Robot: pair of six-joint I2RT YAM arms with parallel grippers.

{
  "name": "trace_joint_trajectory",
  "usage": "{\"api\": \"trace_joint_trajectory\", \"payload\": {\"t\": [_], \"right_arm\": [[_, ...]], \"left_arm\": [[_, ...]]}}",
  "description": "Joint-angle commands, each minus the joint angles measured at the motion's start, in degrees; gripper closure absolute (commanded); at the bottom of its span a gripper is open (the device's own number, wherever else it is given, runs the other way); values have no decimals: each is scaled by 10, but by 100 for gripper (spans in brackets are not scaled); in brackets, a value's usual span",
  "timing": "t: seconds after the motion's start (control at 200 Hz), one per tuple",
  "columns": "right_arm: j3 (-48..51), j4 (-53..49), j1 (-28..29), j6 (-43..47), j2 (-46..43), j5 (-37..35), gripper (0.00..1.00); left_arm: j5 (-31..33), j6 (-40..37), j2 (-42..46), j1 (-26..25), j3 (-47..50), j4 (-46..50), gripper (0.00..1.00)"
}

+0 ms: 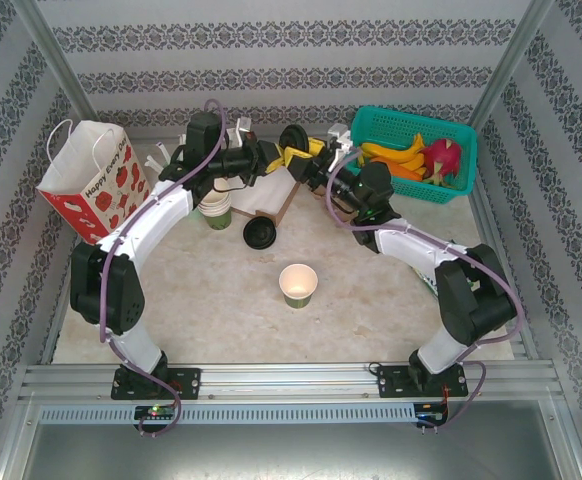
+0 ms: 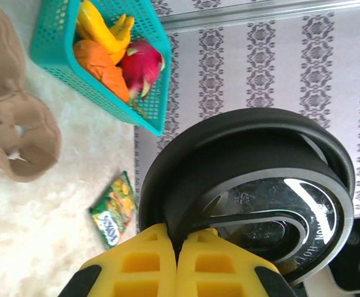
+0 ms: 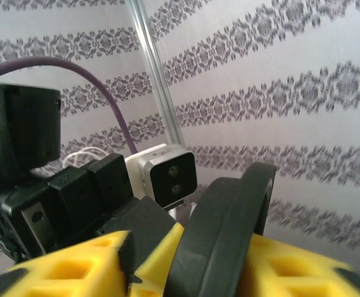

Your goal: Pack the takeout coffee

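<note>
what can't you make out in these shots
- Right wrist view: the black lid stands edge-on between the fingers of the right end effector. Whether they touch it is unclear, and the bottom edge cuts them off.
- Top view: what lies inside the paper bag is hidden by its own walls.
- Left wrist view: the print on the green packet is blurred. The left end effector, shut on the lid, covers part of its rim.

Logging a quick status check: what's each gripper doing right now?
Left gripper: closed on the black lid.
Right gripper: astride that lid, grip cannot be told.

Bright, even light — glare on black lid (image 2: pixel 304 204) (near foreground blurred).
</note>
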State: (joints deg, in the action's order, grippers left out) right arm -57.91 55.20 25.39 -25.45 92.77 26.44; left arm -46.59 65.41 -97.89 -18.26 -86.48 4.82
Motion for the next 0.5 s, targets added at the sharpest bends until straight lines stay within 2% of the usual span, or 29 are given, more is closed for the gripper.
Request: {"api": "trace_joint_trajectory", "payload": {"t": [0.0,0.015,0.04,0.055,0.125,0.205,0.275,0.39,0.495], "right_arm": [[18,-19,-38,-80,-16,33,30],[20,-20,-45,-91,-16,37,23],[25,-25,-54,-107,-17,43,4],[28,-30,-58,-114,-19,45,2],[43,-83,-76,-122,-38,38,2],[61,-180,-86,-111,-75,-15,2],[64,-299,-88,-95,-112,-71,2],[17,-554,-85,-25,-157,-149,2],[17,-669,-69,12,-204,-203,2]], "left_arm": [[51,-124,2,-1,-45,135,100],[61,-137,2,0,-49,152,100],[72,-155,2,0,-54,176,100],[79,-164,3,0,-57,188,100],[98,-195,5,-2,-61,226,100],[107,-219,8,-1,-59,258,100],[120,-243,10,-3,-61,300,100],[129,-299,19,-13,-62,364,100],[152,-359,32,-26,-65,424,100]]}}
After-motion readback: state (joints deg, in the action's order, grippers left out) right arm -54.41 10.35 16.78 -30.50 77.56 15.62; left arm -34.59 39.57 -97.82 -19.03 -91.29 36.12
